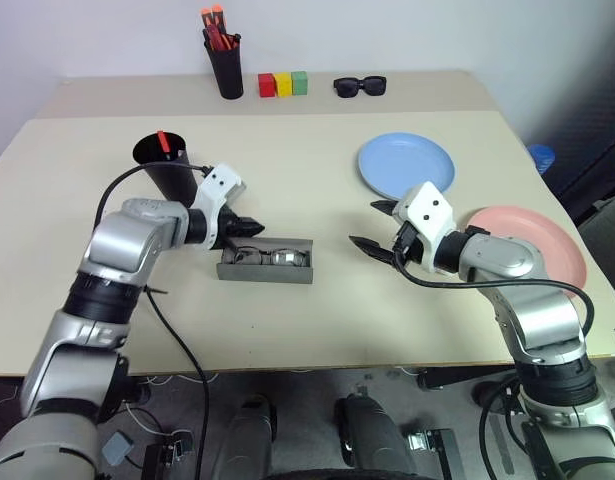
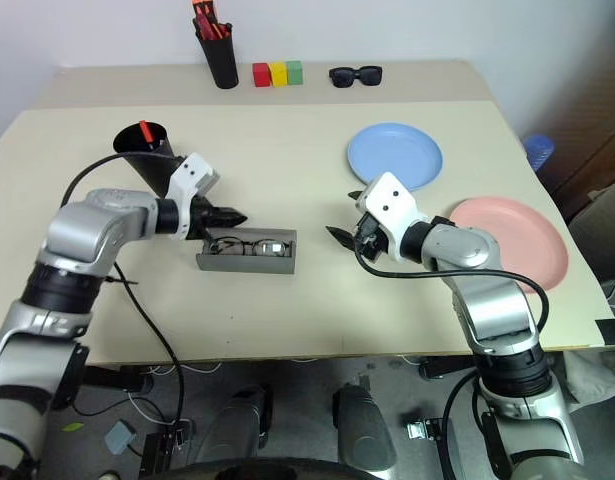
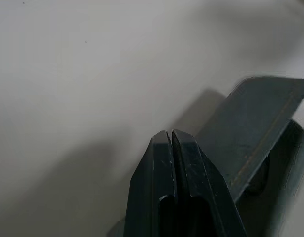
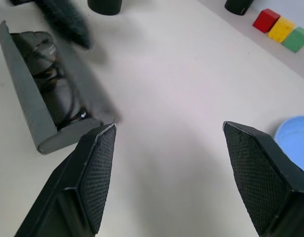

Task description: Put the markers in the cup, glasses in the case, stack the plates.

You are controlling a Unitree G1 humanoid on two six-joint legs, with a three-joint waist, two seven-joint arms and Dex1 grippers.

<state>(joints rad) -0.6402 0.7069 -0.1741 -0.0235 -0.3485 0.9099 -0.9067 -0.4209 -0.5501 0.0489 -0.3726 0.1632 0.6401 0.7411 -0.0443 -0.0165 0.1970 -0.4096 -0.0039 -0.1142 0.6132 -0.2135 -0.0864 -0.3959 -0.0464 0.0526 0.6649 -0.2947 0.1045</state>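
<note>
Left eye view: the left gripper [image 1: 255, 226], fingers pressed together w/ nothing between them, hangs at centre-left of the frame, tips just over the left end of the open grey case [image 1: 266, 266], which lies on the beige table [image 1: 287, 330] w/ the glasses [image 1: 264, 257] inside. Upper left, the black cup [image 1: 164, 165] stands w/ a red-tipped marker [image 1: 162, 143] sticking up from it. The right gripper [image 1: 375, 225], fingers spread apart and holding nothing, sits right of centre, well apart from the case. The light blue plate [image 1: 407, 165] lies flat in the upper right; the pink plate [image 1: 539, 245] lies lower and further right, partly behind the right arm; the two are near each other, not stacked. Along the top edge: a black pen holder [image 1: 227, 68] w/ orange-capped markers, three coloured blocks [image 1: 282, 84] in a row, and black sunglasses [image 1: 360, 86]. Right eye view: same layout, case lid open toward the far side. Left wrist view: the closed black fingers [image 3: 161, 182] rise at bottom centre, the grey case lid at the right edge. Right wrist view: two wide-apart fingers [image 4: 95, 173] frame bare tabletop; case w/ glasses at upper left, blocks at upper right, blue plate rim at the right edge.
</note>
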